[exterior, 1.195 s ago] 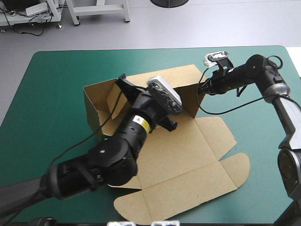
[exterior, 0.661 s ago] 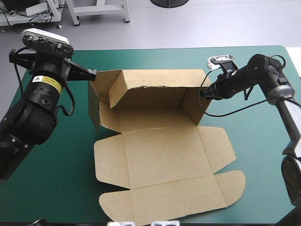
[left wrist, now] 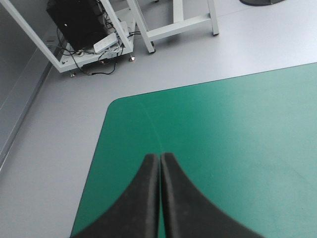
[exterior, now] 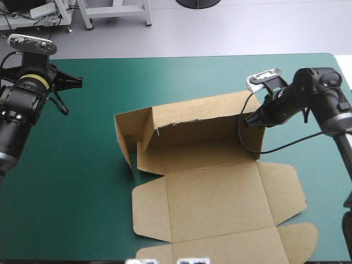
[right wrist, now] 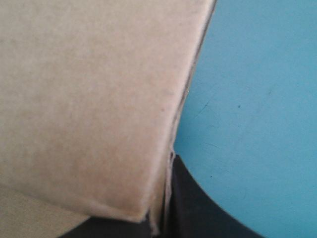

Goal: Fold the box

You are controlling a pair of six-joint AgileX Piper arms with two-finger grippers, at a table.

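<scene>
The box [exterior: 220, 192] is a sheet of plain matte brown board. Its back wall and left flap stand up, and the lid panels lie flat on the teal-green cover [exterior: 71, 181]. Since just before, the box has turned a little and slid toward the right arm. The right gripper [exterior: 246, 122] pinches the box's right end wall. The left gripper [left wrist: 160, 157], fingers pressed together, hangs raised well left of the box.

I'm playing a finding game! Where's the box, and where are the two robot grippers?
box [exterior: 214, 201], high view, on its flat middle panel.
left gripper [left wrist: 160, 158], left wrist view, where its shut fingertips meet.
right gripper [exterior: 245, 122], high view, at the box's right wall.
</scene>
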